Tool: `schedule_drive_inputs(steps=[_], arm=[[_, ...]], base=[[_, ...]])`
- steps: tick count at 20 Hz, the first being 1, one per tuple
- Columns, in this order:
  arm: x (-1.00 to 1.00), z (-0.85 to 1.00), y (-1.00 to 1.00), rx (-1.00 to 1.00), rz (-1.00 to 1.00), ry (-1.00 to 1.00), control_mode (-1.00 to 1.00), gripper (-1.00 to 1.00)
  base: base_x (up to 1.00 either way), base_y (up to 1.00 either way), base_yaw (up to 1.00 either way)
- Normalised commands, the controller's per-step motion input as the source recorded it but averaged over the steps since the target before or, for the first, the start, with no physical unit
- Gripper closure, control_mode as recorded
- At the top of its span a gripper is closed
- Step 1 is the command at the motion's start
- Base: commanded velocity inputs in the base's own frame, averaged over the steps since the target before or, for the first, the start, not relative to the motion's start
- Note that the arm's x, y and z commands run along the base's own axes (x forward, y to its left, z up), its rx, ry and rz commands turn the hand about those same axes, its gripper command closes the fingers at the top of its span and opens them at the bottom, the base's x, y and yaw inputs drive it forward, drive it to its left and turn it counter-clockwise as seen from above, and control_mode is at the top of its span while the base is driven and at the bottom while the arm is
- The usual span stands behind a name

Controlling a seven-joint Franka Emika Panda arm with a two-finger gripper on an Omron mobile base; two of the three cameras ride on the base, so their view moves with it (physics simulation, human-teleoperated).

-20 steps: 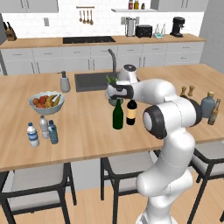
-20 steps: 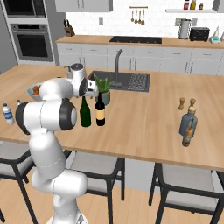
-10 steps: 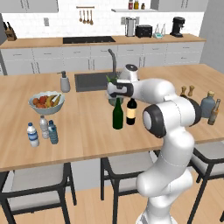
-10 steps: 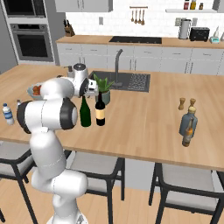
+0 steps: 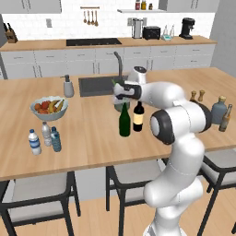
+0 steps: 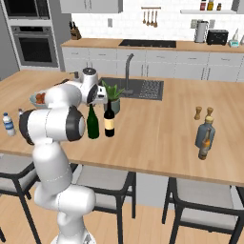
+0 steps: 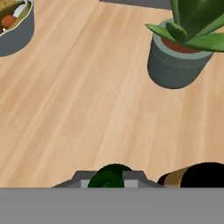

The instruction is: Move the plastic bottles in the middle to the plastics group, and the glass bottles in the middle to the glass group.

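I've got the green wine bottle [image 7: 110, 176] right at my fingertips [image 7: 83, 180] in the hand view, its top sitting between the two pads, w/ the labelled dark bottle [image 7: 199, 175] just off to one side of them. Whether the pads are actually pinching the neck I can't tell; the tips are mostly cut off at the frame edge. From the base cams the gripper [image 5: 120, 91] hangs above the green bottle's neck, both wine bottles upright mid-counter, touching or nearly so. Beyond the fingers sits a potted plant [image 7: 181, 48], and further off a fruit bowl [image 7: 15, 24]. Progress, as I read it: the small blue-capped bottle [image 5: 56, 139] already stands just beside the two water bottles [image 5: 39, 138], so plastics look done. Glass is all still to do: both wine bottles have to go over to the squat blue-grey bottle [image 6: 206, 134] and brown bottle [image 6: 205, 146], well apart from my fingers across the counter [image 6: 157, 128].
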Motion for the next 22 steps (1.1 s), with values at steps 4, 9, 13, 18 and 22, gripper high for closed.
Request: schedule_drive_inputs(steps=[4, 9, 13, 18, 22], arm=[[-0.62, 0.13, -0.1, 0.0, 0.08, 0.04, -1.0, 1.0], [-0.82, 0.15, -0.24, 0.0, 0.05, 0.0, -1.0, 1.0], [-0.65, 0.12, -0.16, 0.0, 0.05, 0.0, -1.0, 1.0], [-0.78, 0.12, -0.39, 0.0, 0.02, -0.02, -1.0, 1.0], [-0.6, 0.14, -0.6, 0.0, -0.01, -0.02, -1.0, 1.0]], base=[[0.0, 0.0, 0.0], [0.0, 0.0, 0.0], [0.0, 0.0, 0.0], [0.0, 0.0, 0.0], [0.0, 0.0, 0.0]])
